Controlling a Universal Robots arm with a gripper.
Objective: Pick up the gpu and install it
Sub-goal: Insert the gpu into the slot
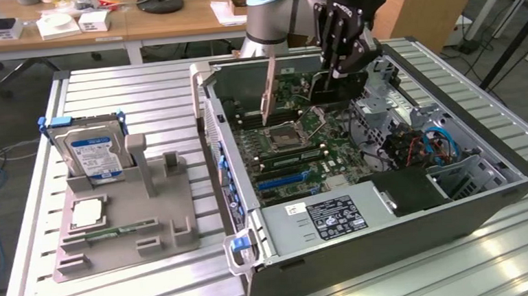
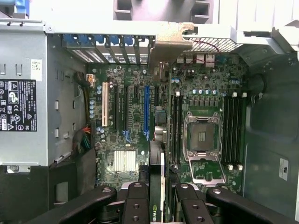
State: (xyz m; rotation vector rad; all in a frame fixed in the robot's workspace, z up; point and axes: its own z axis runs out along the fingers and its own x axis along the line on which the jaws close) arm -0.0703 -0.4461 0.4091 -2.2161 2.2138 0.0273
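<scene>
Dangling gpu [image 2: 156, 163] clamped in tool [image 2: 161, 187]

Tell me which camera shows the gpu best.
The exterior view: the gpu hangs in the gripper above the motherboard, its dark board and bracket visible. The wrist view shows it edge-on, a strip between the fingers.

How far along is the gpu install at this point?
Done: the gpu is picked up, clamped in the gripper. In hand: it hangs above the motherboard inside the open case. Left: seating it; the long blue slot is bare and the card sits in no slot.
</scene>
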